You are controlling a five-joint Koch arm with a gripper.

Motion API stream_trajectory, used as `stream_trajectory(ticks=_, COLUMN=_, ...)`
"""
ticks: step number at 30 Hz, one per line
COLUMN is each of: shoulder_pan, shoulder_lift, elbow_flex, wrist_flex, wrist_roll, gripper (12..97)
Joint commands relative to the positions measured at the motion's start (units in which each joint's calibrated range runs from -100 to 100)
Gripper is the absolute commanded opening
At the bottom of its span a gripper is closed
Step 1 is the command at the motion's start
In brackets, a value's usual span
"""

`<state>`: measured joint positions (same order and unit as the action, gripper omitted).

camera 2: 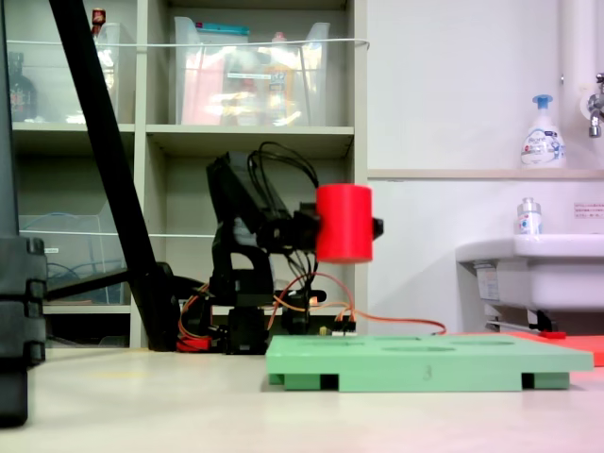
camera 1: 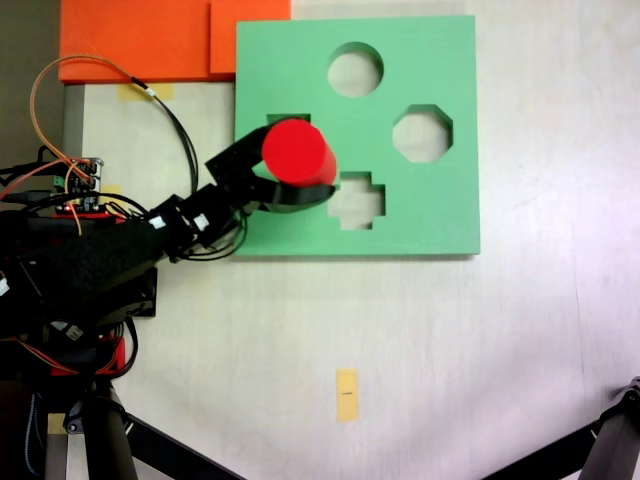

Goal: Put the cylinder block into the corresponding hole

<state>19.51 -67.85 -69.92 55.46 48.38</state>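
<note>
I read the end effector (camera 1: pixel 297 178) as clamped on the cylinder block (camera 1: pixel 298 152), held upright and clear above the green foam board (camera 2: pixel 420 363). The corresponding hole (camera 1: pixel 355 69) lies at 1 o'clock from the block in the top-down fixed view. The board rests on the counter (camera 1: pixel 400 330).

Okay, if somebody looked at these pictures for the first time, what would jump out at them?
The red cylinder block, held upright in the gripper well above the table. Below it lies the green foam board with its four cutouts; the circular hole sits near the board's top edge in the fixed view from above.
</note>
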Motion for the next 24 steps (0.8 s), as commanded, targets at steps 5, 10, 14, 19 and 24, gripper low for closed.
stream_trajectory(ticks=5, shoulder_pan=2.4, shoulder_lift=23.4, elbow_flex=19.1, wrist_flex=1.6, wrist_roll=-0.5, gripper=35.4)
stream_trajectory(ticks=10, shoulder_pan=4.6, shoulder_lift=40.1, elbow_flex=29.4, wrist_flex=1.6, wrist_roll=-0.5, gripper=35.4)
stream_trajectory(ticks=14, shoulder_pan=6.3, shoulder_lift=52.3, elbow_flex=37.8, wrist_flex=1.5, wrist_roll=-0.4, gripper=35.4)
stream_trajectory(ticks=19, shoulder_pan=7.7, shoulder_lift=64.2, elbow_flex=47.0, wrist_flex=0.4, wrist_roll=-0.4, gripper=35.5)
stream_trajectory(ticks=24, shoulder_pan=8.0, shoulder_lift=69.9, elbow_flex=50.0, wrist_flex=-0.6, wrist_roll=-0.4, gripper=35.6)
